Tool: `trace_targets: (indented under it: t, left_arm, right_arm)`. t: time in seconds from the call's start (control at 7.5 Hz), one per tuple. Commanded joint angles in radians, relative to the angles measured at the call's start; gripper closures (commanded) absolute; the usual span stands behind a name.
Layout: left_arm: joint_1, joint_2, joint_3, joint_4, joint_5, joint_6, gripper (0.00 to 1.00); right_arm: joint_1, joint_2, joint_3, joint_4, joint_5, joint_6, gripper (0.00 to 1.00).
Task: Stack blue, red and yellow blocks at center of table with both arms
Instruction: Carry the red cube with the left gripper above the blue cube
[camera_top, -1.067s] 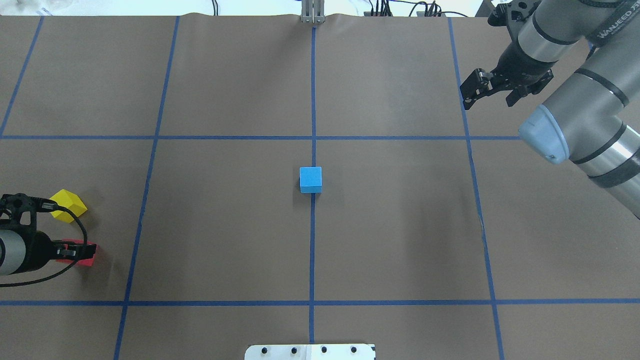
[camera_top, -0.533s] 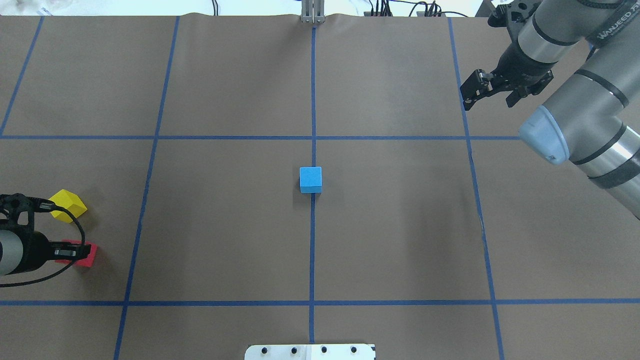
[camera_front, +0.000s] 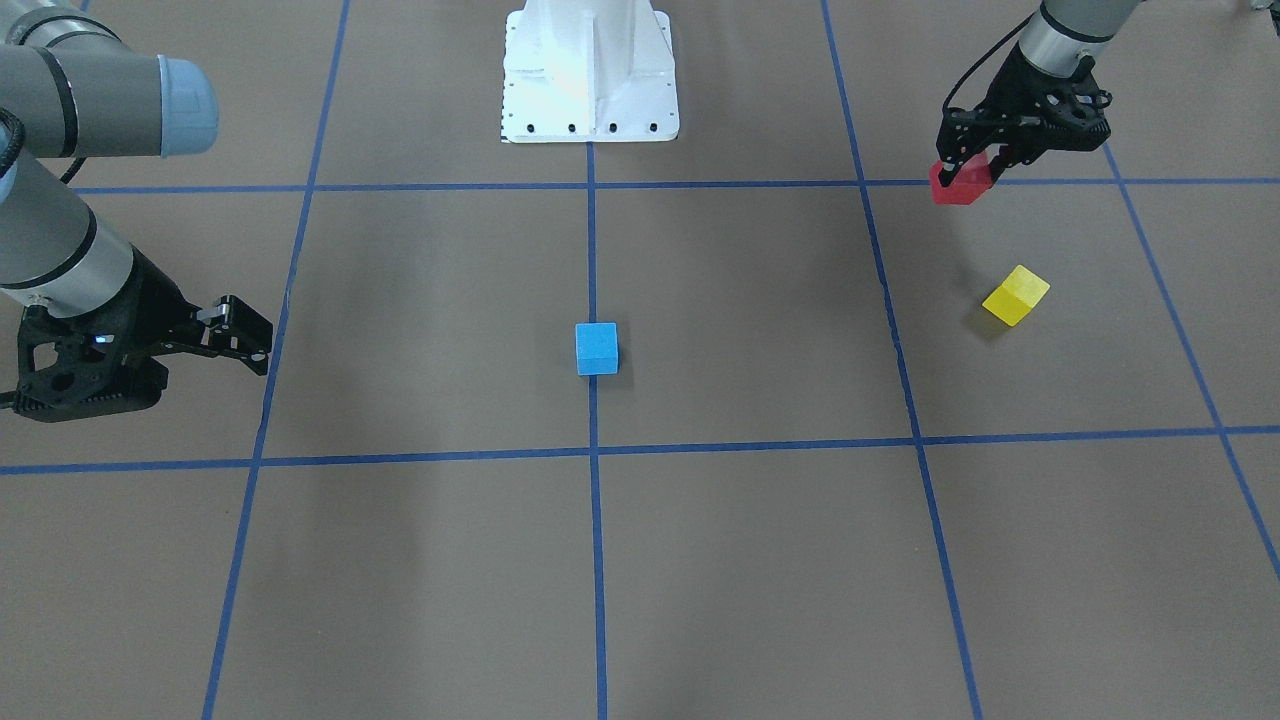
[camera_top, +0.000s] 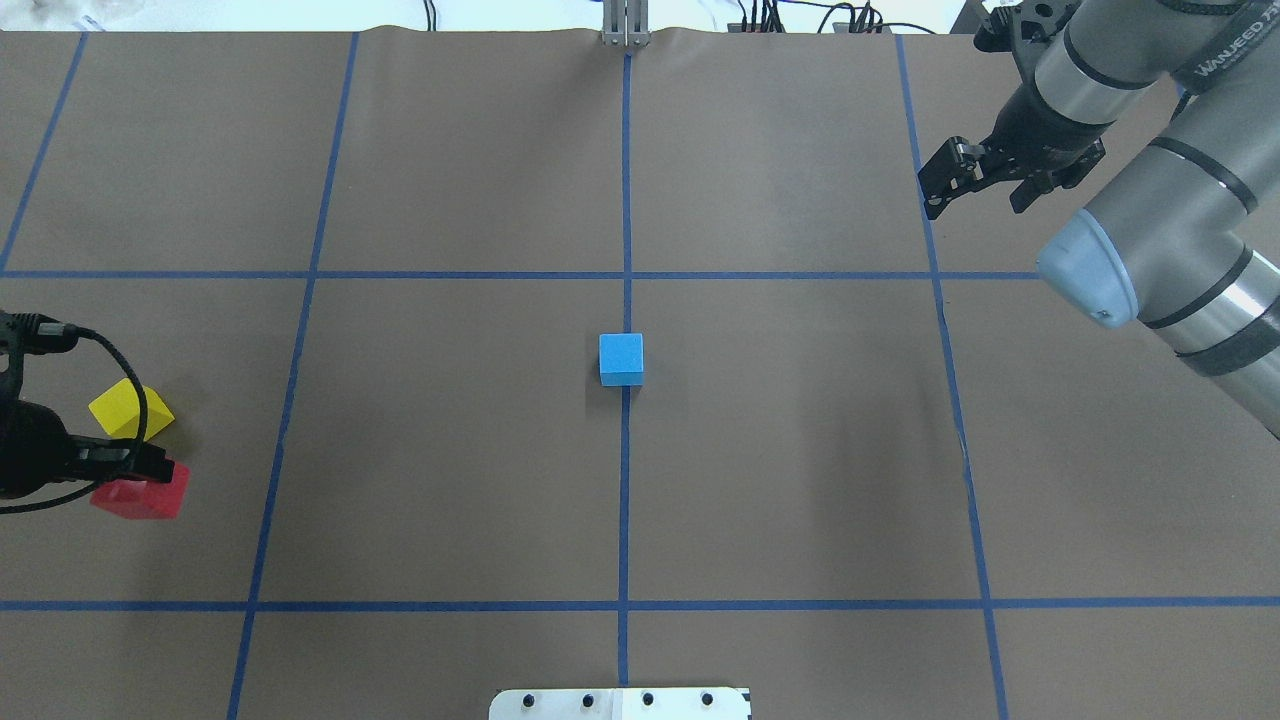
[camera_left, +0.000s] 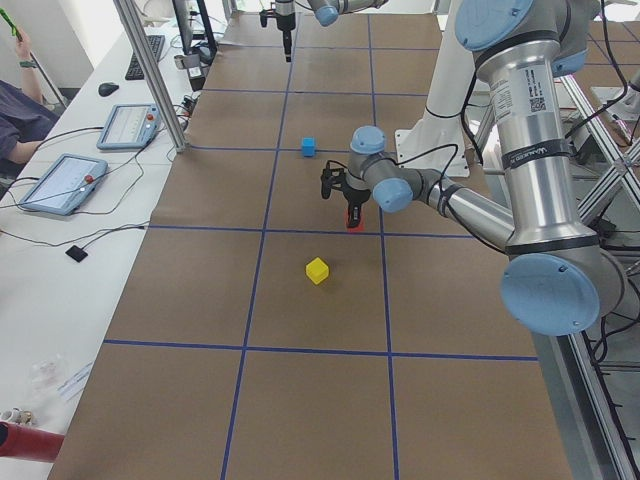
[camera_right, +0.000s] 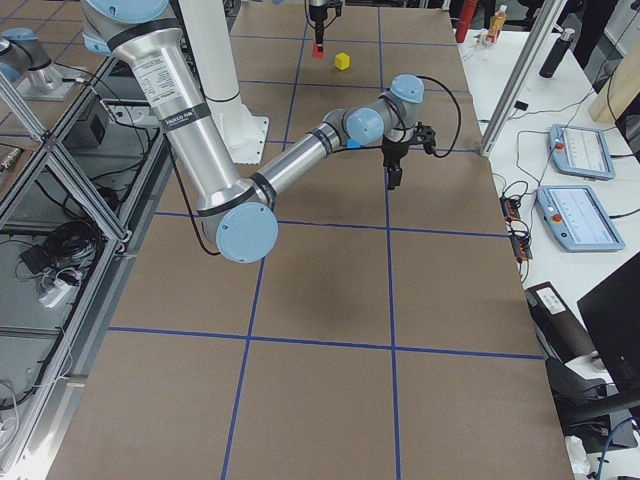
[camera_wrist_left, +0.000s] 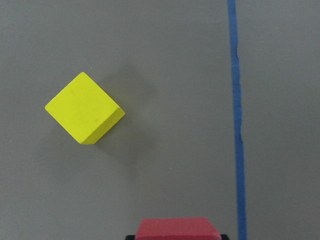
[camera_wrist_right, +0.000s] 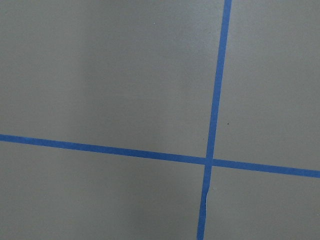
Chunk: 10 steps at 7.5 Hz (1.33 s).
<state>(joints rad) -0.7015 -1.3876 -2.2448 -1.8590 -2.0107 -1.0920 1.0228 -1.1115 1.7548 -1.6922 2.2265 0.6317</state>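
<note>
Left gripper (camera_front: 970, 165): fingers pinch the red block (camera_front: 958, 185) from two sides. The left wrist view shows only the block's top face, at the frame's lower edge.
Red block: at the table's (camera_top: 800, 450) left end, about 8 o'clock from the blue block (camera_top: 621, 358). It is near the yellow block (camera_top: 128, 409), at its 5 o'clock, and apart from it.
Yellow block: resting on the paper, turned corner-on to the tape lines (camera_top: 626, 500), at 9 o'clock from the blue block.
Blue block: at table centre on the middle tape line, square to the grid.
Right gripper (camera_top: 978, 203): fingers spread wide above the paper, about 2 o'clock from the blue block. A tape crossing lies beneath it.
Edges: red and yellow lie outside the left lengthwise tape line, close to the overhead frame's left border.
Open room: wide brown paper surrounds the blue block. Both grippers and the other two blocks are well apart from it.
</note>
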Motion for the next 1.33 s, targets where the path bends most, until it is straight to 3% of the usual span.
trace_targets:
  t: [0.0, 0.13, 0.27, 0.67, 0.8, 1.2]
  left_arm:
    - [-0.044, -0.414, 0.008, 0.445, -0.037, 0.032, 1.0]
    - [-0.041, -0.641, 0.064, 0.644, -0.034, 0.032, 1.0]
    - [-0.026, -0.827, 0.159, 0.735, -0.029, 0.024, 1.0]
    - [0.025, -1.11, 0.464, 0.735, -0.008, 0.018, 1.0]
    - [0.036, -1.166, 0.552, 0.722, 0.001, 0.02, 1.0]
    - [0.06, -1.186, 0.785, 0.468, 0.018, 0.015, 1.0]
  right_arm:
    - [0.014, -0.002, 0.005, 0.0, -0.001, -0.003, 0.0]
    - [0.037, -0.01, 0.005, 0.0, 0.002, -0.036, 0.0]
    - [0.075, -0.039, 0.003, -0.001, 0.013, -0.102, 0.0]
    - [0.228, -0.151, -0.018, -0.004, 0.058, -0.362, 0.01]
    - [0.287, -0.213, -0.024, -0.003, 0.114, -0.386, 0.01]
    - [0.408, -0.309, -0.031, -0.003, 0.142, -0.507, 0.0]
